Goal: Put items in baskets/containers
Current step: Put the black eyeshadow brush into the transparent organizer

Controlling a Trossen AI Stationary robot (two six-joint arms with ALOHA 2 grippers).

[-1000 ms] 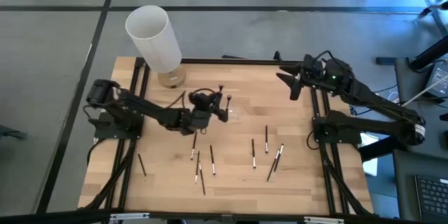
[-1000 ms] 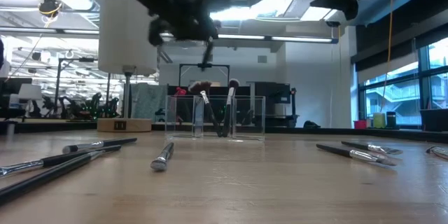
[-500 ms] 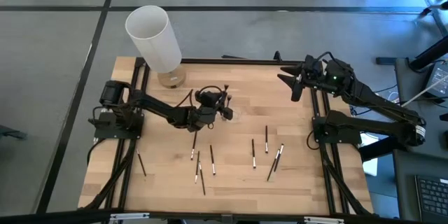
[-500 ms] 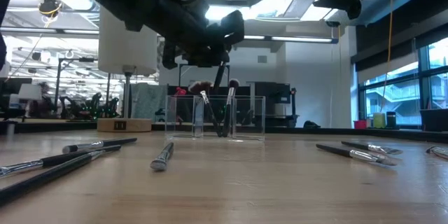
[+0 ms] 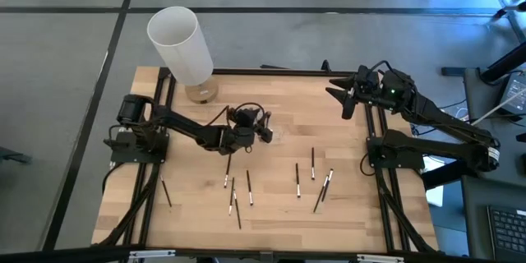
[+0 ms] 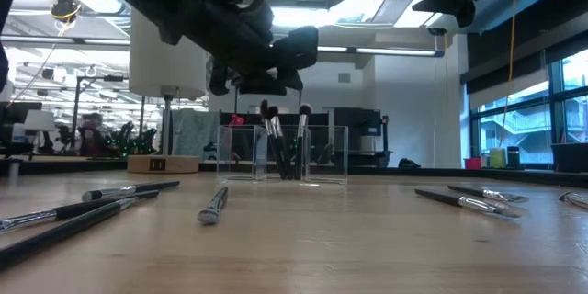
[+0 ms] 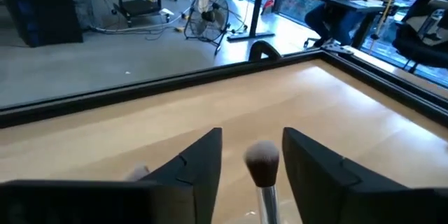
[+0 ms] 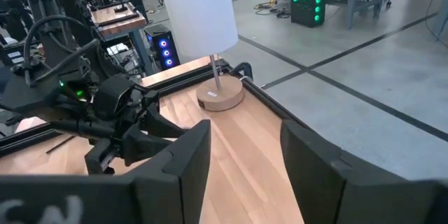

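Hovering with parted fingers just above the clear organizer (image 6: 283,154), the left gripper (image 7: 253,175) straddles a fluffy-tipped brush (image 7: 262,164) standing upright among others in it, while loose brushes (image 5: 297,179) lie on the wooden table (image 5: 362,205) and the right gripper (image 5: 339,97) waits open at the far right edge.

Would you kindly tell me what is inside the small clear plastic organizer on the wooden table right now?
In the clear plastic organizer, several dark makeup brushes stand upright, bristle tips above its rim. The left gripper hovers just above. From overhead, that gripper covers the organizer, so an exact count is unclear.
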